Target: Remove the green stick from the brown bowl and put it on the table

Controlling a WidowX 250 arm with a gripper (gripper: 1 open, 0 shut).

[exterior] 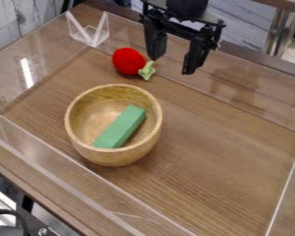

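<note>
Green stick [121, 127] inside brown bowl [81, 104], well apart from open, empty gripper [170, 61] beyond.

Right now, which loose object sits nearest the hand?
The red round toy with the green tip, just left of the open hand; the green stick lies farther off inside the brown bowl.
</note>
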